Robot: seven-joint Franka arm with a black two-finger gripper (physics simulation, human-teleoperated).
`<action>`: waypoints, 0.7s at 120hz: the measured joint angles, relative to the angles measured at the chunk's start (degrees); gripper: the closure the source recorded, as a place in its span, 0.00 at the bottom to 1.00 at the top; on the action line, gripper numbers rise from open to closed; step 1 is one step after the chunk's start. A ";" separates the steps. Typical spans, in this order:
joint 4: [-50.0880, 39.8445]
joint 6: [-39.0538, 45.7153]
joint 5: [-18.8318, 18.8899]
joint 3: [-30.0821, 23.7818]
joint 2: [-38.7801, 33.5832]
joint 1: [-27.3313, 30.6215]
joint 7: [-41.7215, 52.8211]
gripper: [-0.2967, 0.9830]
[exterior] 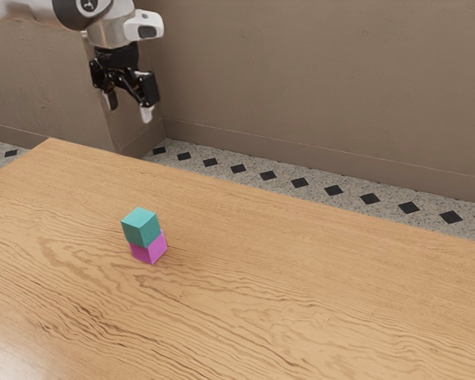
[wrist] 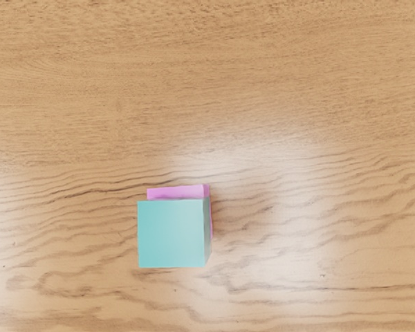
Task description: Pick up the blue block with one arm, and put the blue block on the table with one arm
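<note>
My gripper [exterior: 128, 109] hangs in the upper left of the exterior view, well above the table, its two fingers spread apart with nothing between them. The blue block [exterior: 142, 227], a teal-blue cube, rests on top of a pink block [exterior: 150, 248] on the wooden table [exterior: 301, 285]. In the wrist view the blue block [wrist: 173, 234] covers most of the pink block [wrist: 178, 191], whose edges stick out slightly on two sides. The gripper touches neither block.
The table's far edge [exterior: 261, 189] runs below the wall, with a tiled floor [exterior: 301, 183] beyond it. The pink block under the blue one is the obstacle closest to it.
</note>
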 joint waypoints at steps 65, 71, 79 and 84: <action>-34.53 25.26 -7.43 6.32 -6.74 4.24 3.17 0.23; -34.73 27.14 -8.47 6.34 -5.32 5.64 3.86 0.23; -34.86 28.99 -9.22 6.28 -4.22 6.56 4.96 0.23; -34.85 29.86 -9.51 6.23 -3.55 6.32 5.88 0.23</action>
